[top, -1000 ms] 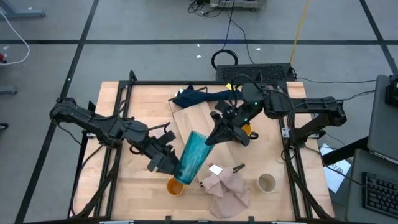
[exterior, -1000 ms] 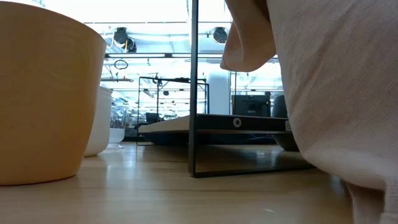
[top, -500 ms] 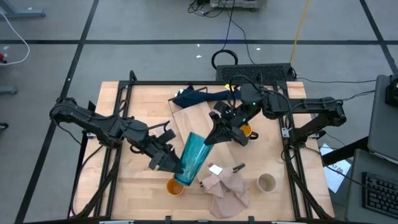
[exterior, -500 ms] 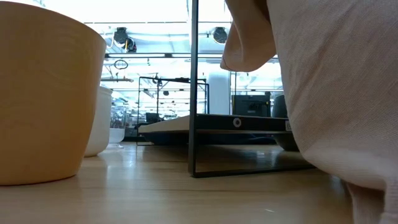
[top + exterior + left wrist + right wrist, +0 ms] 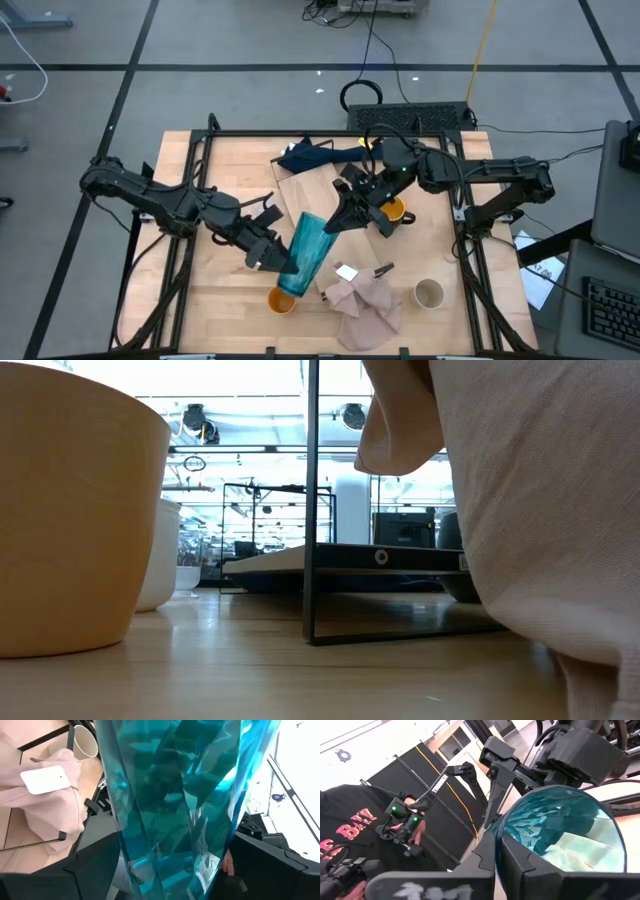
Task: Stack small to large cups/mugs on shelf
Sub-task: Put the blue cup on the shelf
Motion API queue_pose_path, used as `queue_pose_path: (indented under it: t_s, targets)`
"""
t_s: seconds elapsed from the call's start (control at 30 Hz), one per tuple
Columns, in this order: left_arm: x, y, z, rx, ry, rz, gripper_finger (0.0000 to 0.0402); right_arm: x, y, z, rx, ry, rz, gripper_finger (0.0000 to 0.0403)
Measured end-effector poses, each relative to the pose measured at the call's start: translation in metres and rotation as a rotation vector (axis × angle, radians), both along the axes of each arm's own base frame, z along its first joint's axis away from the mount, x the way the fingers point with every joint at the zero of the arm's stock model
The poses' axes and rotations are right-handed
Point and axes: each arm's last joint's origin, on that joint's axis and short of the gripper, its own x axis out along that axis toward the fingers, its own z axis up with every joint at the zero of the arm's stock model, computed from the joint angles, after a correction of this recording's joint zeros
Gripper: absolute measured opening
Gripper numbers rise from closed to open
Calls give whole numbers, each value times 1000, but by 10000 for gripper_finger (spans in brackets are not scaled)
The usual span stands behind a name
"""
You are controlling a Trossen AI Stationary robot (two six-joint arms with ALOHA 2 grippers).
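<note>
The tall teal cup [image 5: 308, 250] is held slanted between both arms, mouth toward the far right, narrow base over the orange cup [image 5: 282, 299]. My left gripper [image 5: 274, 262] is shut on its lower part. My right gripper [image 5: 337, 222] is shut on its rim. The mustard mug [image 5: 394, 210] stands behind the right gripper, beside the pale wooden shelf board [image 5: 305, 188]. The beige-grey cup [image 5: 429, 294] stands near the right edge. In the low view the orange cup [image 5: 70, 510] is close, with the white mug [image 5: 160, 555] behind it. My left gripper pinches the teal cup's wall near its base [image 5: 170, 850] between its two fingers [image 5: 85, 870], coming level from the table's left, across the cup. The cup is tilted and widens away from the fingers. My right gripper holds the teal cup's rim [image 5: 502, 827] with one finger [image 5: 535, 865] inside the mouth and the other outside, slanting in from the far right.
A pinkish-beige cloth [image 5: 365, 305] with a white tag [image 5: 347, 272] lies near the front edge, and fills the low view's right side [image 5: 540, 510]. A dark blue cloth [image 5: 320, 155] lies at the board's far end. A person in a black shirt [image 5: 350, 820] stands beyond the table.
My right gripper has shifted slightly toward the table's left, carrying the teal cup's rim with it. My left gripper has edged a little to the right with the cup's lower part. Both grippers have stayed shut on the cup.
</note>
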Motion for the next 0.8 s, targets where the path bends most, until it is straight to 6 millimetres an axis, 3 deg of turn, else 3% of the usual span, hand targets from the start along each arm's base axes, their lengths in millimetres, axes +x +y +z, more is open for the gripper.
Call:
queue_pose_path:
  t_s: [0.5,0.8]
  targets:
    - [1,0,5,-36,-36,23,343,2,-13,9,-6,-106,-46,0]
    - [1,1,6,-46,-37,36,352,2,-15,10,-24,-129,-66,1]
